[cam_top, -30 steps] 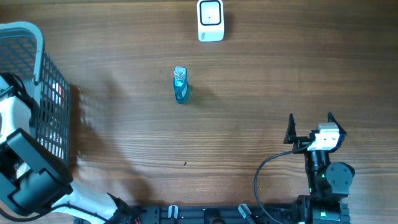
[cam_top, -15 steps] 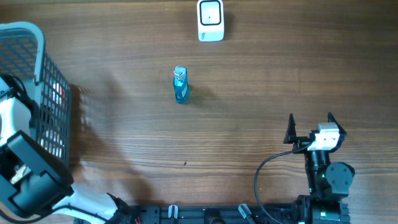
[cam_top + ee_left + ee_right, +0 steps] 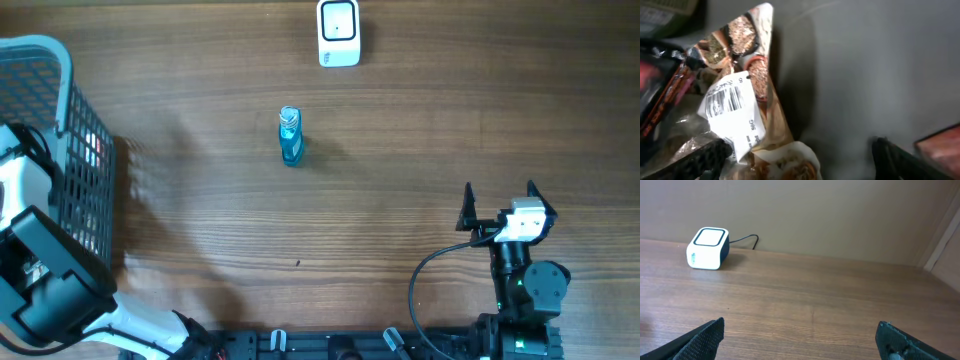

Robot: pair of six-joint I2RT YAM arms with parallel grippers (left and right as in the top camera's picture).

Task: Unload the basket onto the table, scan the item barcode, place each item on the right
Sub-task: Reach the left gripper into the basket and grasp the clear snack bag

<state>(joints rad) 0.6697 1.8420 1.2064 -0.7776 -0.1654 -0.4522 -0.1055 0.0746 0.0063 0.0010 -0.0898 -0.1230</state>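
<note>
Bottle, scanner and right end effector sit unchanged.

The overhead camera looks straight down on the wooden table, with the plastic basket at its left edge. The left wrist camera is down inside that basket, very close to a labelled snack packet. The right wrist camera sits low, facing far across the table. It shares the white scanner with the overhead view.
</note>
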